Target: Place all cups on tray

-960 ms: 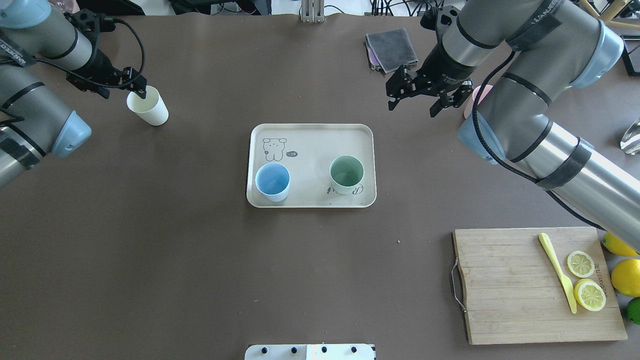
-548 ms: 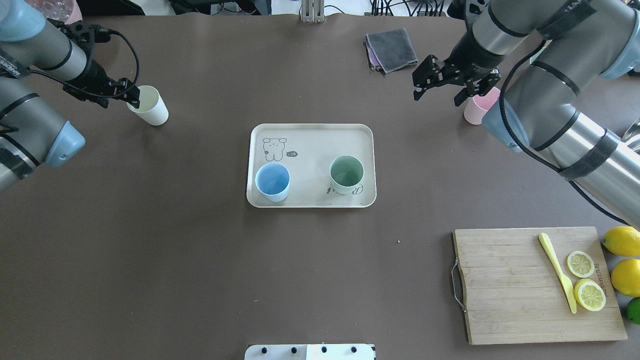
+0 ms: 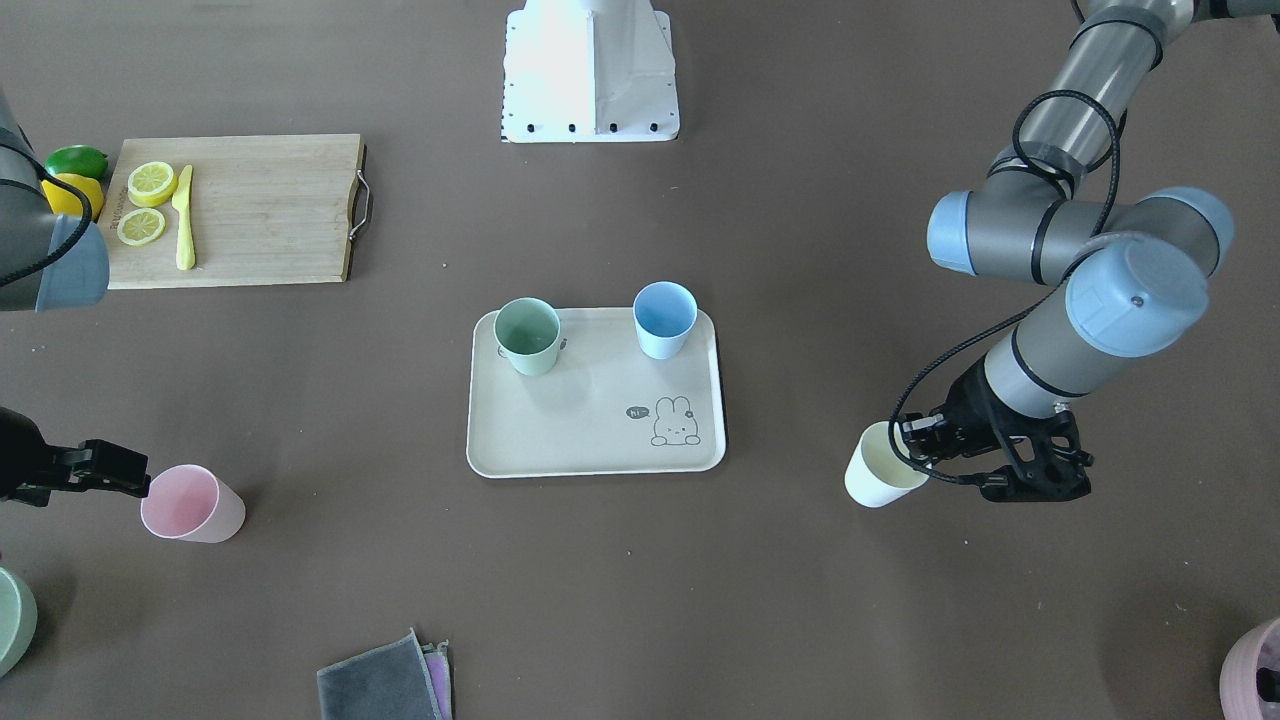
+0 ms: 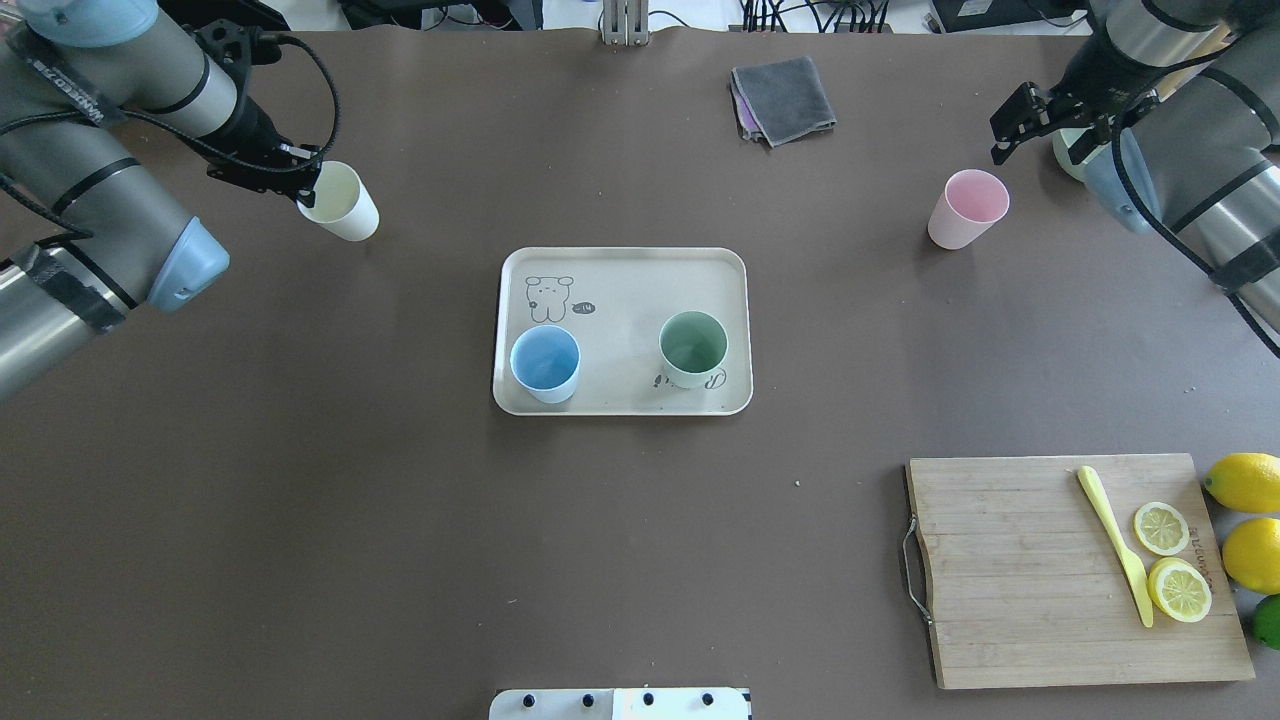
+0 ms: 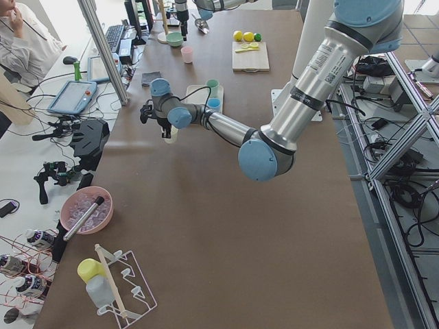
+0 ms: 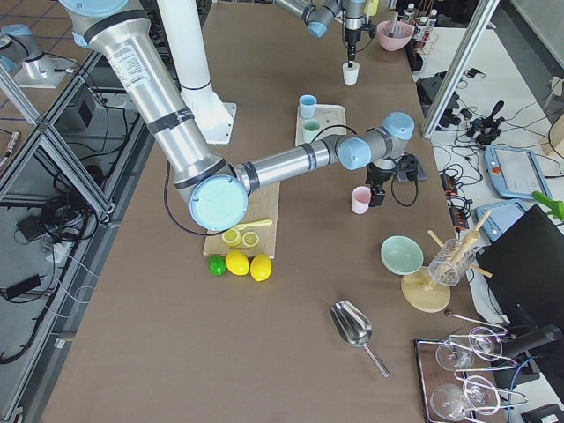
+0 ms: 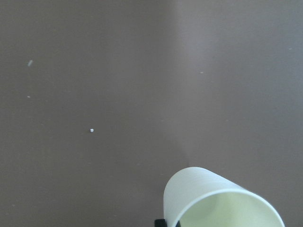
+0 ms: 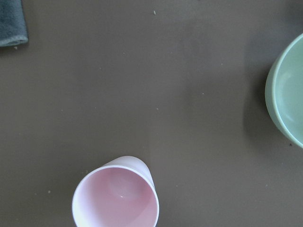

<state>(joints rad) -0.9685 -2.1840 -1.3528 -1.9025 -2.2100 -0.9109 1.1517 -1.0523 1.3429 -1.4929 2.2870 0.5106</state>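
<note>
- Left gripper [image 4: 308,185] pinches the rim of the tilted cream cup [image 4: 345,205], at 10 o'clock from the tray [image 4: 620,265].
- Right gripper [image 4: 1035,135], fingers spread, is near the pink cup [image 4: 965,208], which stands at the tray's 2 o'clock.
- Blue cup [image 4: 545,365] and green cup [image 4: 693,350] stand on the tray.

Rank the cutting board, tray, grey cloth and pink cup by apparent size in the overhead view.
1. cutting board
2. tray
3. grey cloth
4. pink cup, which looks only slightly smaller than the cloth
</note>
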